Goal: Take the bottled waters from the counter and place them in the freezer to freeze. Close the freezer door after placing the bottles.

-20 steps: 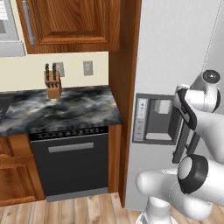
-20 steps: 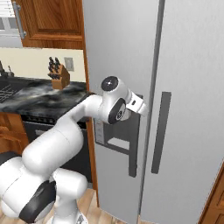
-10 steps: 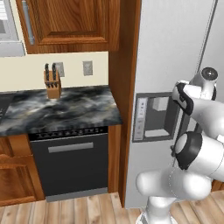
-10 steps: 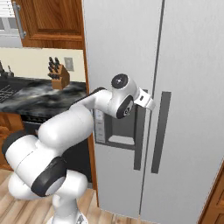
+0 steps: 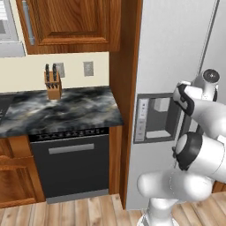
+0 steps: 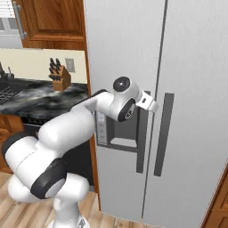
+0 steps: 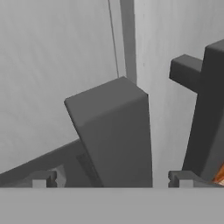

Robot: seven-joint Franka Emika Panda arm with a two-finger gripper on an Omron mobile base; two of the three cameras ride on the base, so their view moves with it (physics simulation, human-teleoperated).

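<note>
Fingers (image 7: 112,186): spread wide, holding nothing, their tips either side of the door handle (image 7: 114,135) at 12 o'clock. Freezer door (image 6: 122,67): shut, dispenser recess (image 5: 156,117) beside the handle. To do well: keep the door pushed shut, then back the open fingers away from the handle. Worktop (image 5: 66,110): at 9 o'clock, carrying a knife block (image 5: 53,84); no bottles visible on it.

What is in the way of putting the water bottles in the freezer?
The freezer door is shut, so its grey panel blocks the way in. The open gripper is at the door's dark handle, with one of the fingers on each side, not closed on it.
</note>
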